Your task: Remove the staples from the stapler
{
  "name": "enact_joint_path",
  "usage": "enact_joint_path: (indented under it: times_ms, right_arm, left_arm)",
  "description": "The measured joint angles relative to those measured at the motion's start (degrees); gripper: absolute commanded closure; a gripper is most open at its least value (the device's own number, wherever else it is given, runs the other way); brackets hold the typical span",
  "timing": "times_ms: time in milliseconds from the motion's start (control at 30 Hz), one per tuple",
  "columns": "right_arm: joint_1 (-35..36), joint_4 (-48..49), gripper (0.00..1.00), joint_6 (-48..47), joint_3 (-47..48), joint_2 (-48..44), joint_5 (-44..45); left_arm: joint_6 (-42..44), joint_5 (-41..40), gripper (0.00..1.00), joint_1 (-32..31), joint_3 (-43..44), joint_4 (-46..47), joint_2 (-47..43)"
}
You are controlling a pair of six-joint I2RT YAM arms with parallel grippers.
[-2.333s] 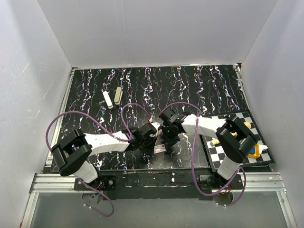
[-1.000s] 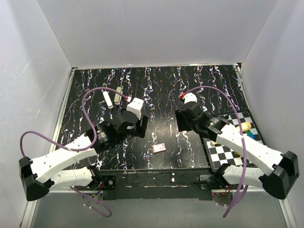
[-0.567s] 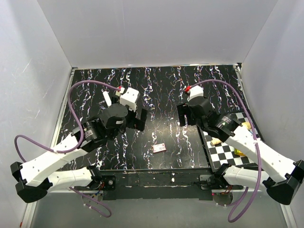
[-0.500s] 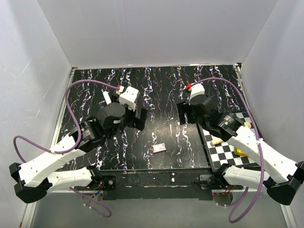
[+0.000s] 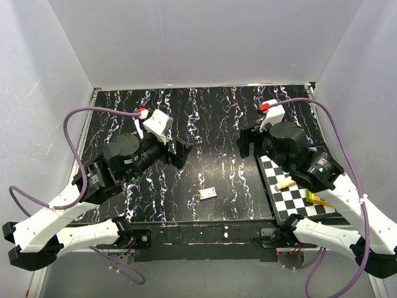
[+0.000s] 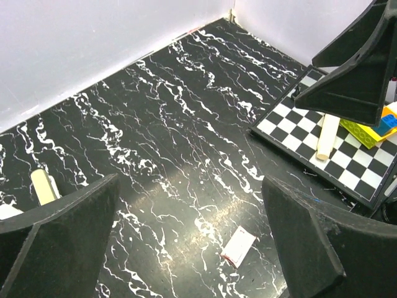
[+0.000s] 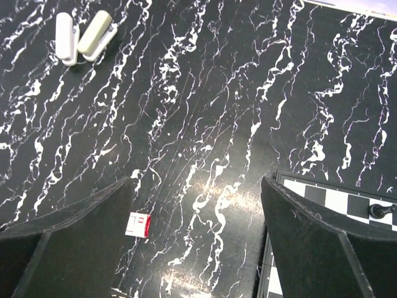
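Observation:
The stapler (image 7: 94, 32), cream-topped, lies flat at the far left of the black marbled table, beside a white piece (image 7: 64, 37) of like shape. The left wrist view shows the stapler (image 6: 42, 185) partly behind a finger. From above, my left wrist hides it. My left gripper (image 5: 180, 152) (image 6: 189, 186) hangs open and empty well above the table, to the stapler's right. My right gripper (image 5: 246, 144) (image 7: 196, 183) is open and empty too, high over the table's middle right. A small white box with a red end (image 5: 208, 194) (image 6: 239, 246) (image 7: 138, 224) lies between the arms.
A checkered board (image 5: 299, 202) (image 6: 310, 152) sits at the near right with a pale wooden stick (image 5: 284, 184) (image 6: 327, 136) and yellow bricks (image 6: 366, 127) on it. White walls close in the table on three sides.
Both arms have lifted and drawn apart from the table's middle, and both sets of jaws have spread wider. The small box lies where it was.

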Motion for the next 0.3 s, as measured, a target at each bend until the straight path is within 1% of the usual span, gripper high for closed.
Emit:
enact_joint_path:
  times_ms: [133,300]
  right_arm:
    - [0.0,1.03,0.08,-0.15,-0.2,-0.55,0.31]
    - [0.0,0.39,0.08,-1.25,0.09,1.42,0.24]
  left_arm:
    - [1.64,0.02,0.02,0.0,0.63,1.14,0.09]
    - [3.34,0.02,0.02,0.0,0.72,1.31,1.36]
